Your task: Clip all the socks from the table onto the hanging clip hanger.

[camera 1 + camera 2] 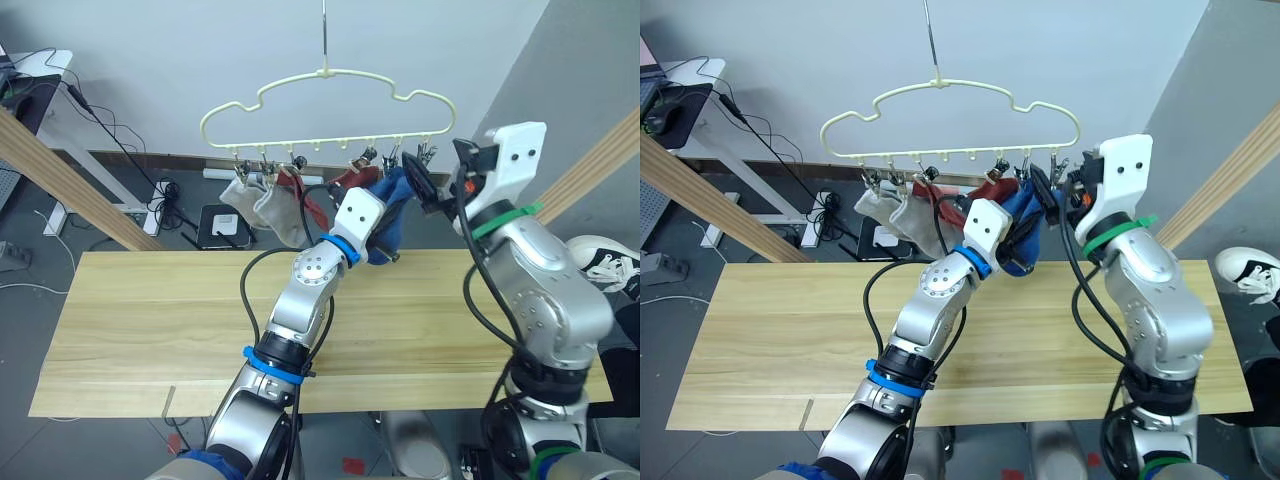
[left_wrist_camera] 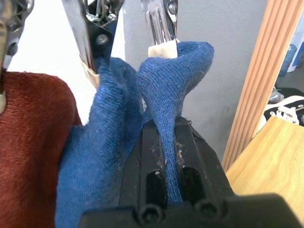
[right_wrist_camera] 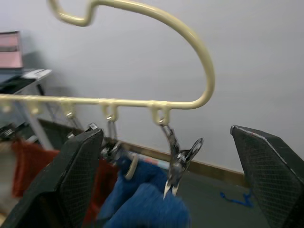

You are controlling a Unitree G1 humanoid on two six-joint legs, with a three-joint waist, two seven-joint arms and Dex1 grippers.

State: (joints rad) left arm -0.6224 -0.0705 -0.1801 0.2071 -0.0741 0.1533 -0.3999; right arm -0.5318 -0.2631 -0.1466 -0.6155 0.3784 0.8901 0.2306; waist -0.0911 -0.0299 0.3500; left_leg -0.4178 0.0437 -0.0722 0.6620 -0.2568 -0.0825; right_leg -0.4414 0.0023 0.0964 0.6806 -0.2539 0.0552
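Note:
The pale yellow clip hanger hangs from a thin rod above the table. Clipped along its row are two light grey socks, two rust red socks and a blue sock. My left gripper is raised to the clips and shut on a second blue sock, whose top edge touches a metal clip. Beside the hanger's right end, my right gripper stands open. The last clip hangs between its fingers, just above the blue fabric.
Slanted wooden poles of a frame stand at the left and the right. Behind the table are a grey wall, a white desk with cables and a flat box on the floor. Shoes lie at the right.

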